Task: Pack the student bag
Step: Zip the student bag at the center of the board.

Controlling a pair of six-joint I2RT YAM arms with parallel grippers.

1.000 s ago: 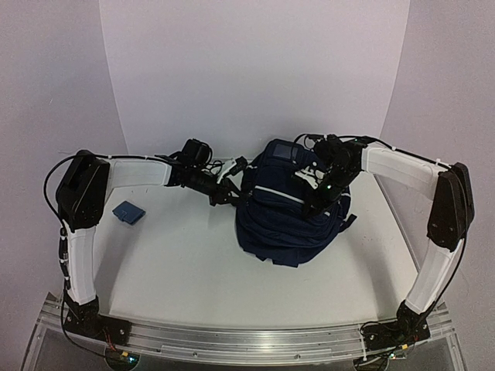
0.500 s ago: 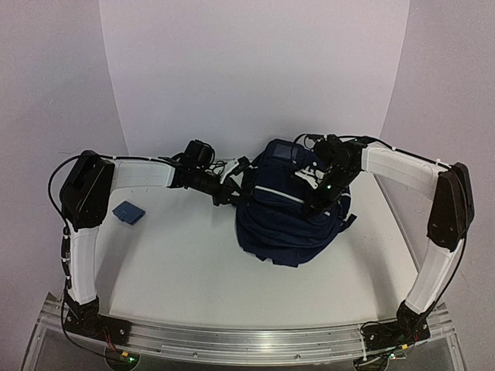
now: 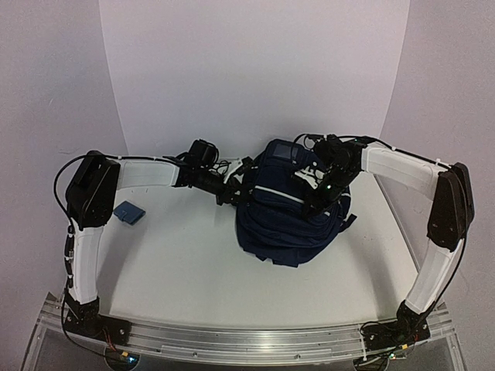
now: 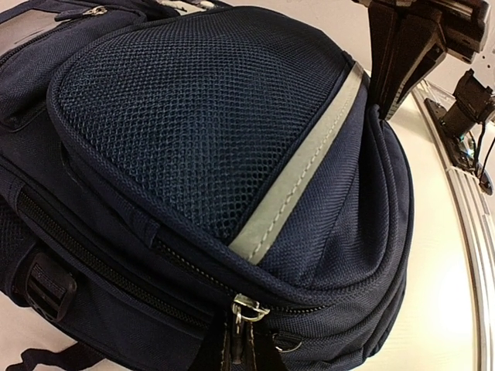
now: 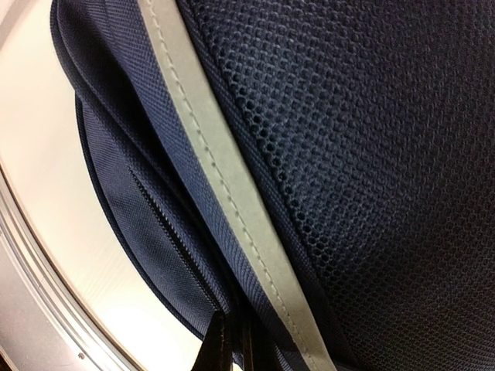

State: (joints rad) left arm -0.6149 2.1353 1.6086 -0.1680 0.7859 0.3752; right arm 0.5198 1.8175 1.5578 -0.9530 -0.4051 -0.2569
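The student bag (image 3: 286, 220) lies on the table (image 3: 186, 267), slightly right of the middle. The left gripper (image 3: 237, 191) is closed on a zip pull (image 4: 246, 311) at the bag's left side. The right gripper (image 3: 313, 205) pinches fabric on its right side.

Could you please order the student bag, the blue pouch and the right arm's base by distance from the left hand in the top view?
1. student bag, against the left hand, centre.
2. blue pouch, lying at the far left.
3. right arm's base, near-right corner.

This is a robotics lab bench. A white backdrop (image 3: 255, 69) curves behind a white table (image 3: 186, 270). Two robot arms (image 3: 81, 259) stand bolted to an aluminium rail (image 3: 247, 340).
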